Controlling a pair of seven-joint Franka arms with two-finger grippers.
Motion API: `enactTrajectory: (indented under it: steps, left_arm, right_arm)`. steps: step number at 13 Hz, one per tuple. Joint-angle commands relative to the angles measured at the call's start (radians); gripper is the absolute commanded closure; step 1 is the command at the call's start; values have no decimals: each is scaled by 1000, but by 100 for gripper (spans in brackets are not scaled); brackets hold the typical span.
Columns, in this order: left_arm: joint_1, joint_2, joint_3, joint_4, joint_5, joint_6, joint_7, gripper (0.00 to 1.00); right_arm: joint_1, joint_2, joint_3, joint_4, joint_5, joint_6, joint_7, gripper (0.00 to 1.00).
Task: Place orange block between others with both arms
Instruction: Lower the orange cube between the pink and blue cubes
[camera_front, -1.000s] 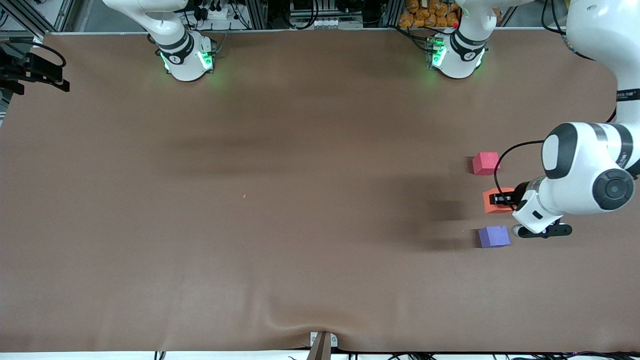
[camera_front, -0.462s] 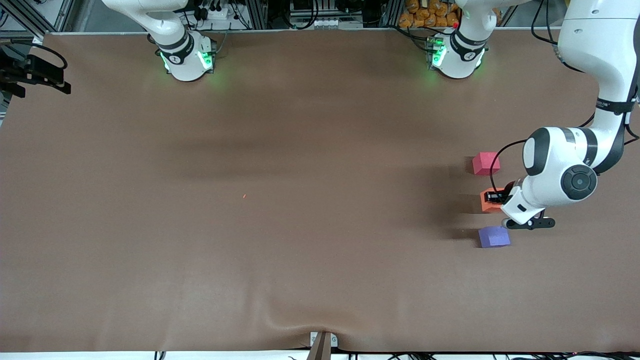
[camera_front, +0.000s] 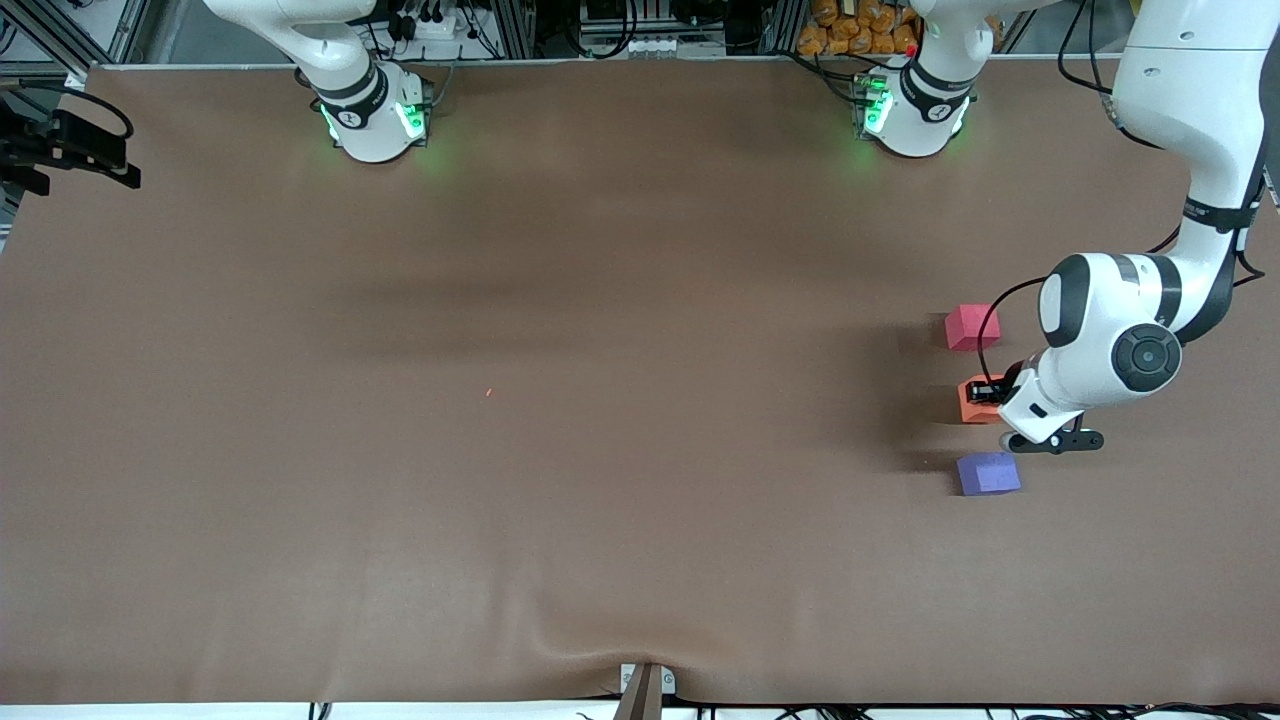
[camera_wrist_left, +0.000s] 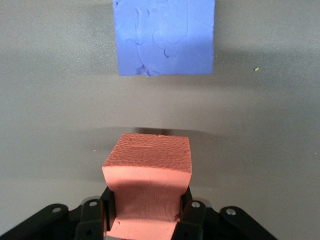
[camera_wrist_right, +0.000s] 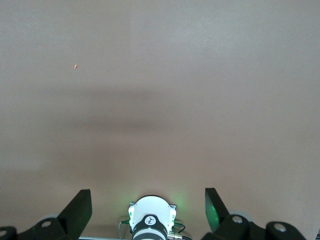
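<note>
The orange block (camera_front: 970, 403) (camera_wrist_left: 148, 157) is pinched in my left gripper (camera_front: 986, 394) (camera_wrist_left: 146, 216), whose fingers (camera_wrist_left: 190, 212) press into its sides. It hangs low over the brown cloth, in the gap between the others. The red-pink cube (camera_front: 971, 327) lies on the side of the robots' bases. The purple-blue cube (camera_front: 988, 473) (camera_wrist_left: 164, 36) lies nearer the front camera. Whether the orange block touches the cloth I cannot tell. My right gripper (camera_wrist_right: 147, 206) is open and holds nothing, high over its own base (camera_wrist_right: 152, 220); it waits, and the front view shows it at the left edge.
The brown cloth (camera_front: 560, 400) covers the whole table. The two green-lit bases (camera_front: 372, 118) (camera_front: 910, 112) stand at its edge farthest from the front camera. A tiny orange speck (camera_front: 489, 392) lies mid-table. My black right gripper juts in at the front view's left edge.
The left arm has shifted the orange block a little toward the table's middle, and the block shows smaller, so it seems lower. The right arm has not moved.
</note>
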Motion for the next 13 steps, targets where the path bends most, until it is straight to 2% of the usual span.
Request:
enactTrajectory:
  steps: [1, 4, 6, 7, 8, 9, 13]
  left_arm:
    - [12, 16, -10, -7, 23, 40, 5, 100]
    - [9, 27, -12, -7, 25, 49, 7, 100]
    - [7, 35, -12, -7, 25, 51, 7, 90]
    - [9, 39, -12, -7, 25, 52, 7, 81]
    - [9, 39, -12, -6, 25, 52, 7, 56]
    - [9, 39, -12, -6, 23, 52, 7, 1]
    - [12, 18, -10, 17, 23, 37, 7, 0]
  right_arm:
    - [5, 13, -10, 23, 12, -19, 16, 0]
    - [13, 12, -9, 24, 9, -22, 16, 0]
    - [13, 10, -9, 29, 9, -22, 16, 0]
    - [11, 10, -9, 29, 12, -24, 14, 0]
    - [11, 9, -9, 29, 14, -24, 13, 0]
    - [10, 7, -9, 30, 15, -24, 11, 0]
    - [7, 1, -10, 32, 14, -45, 7, 0]
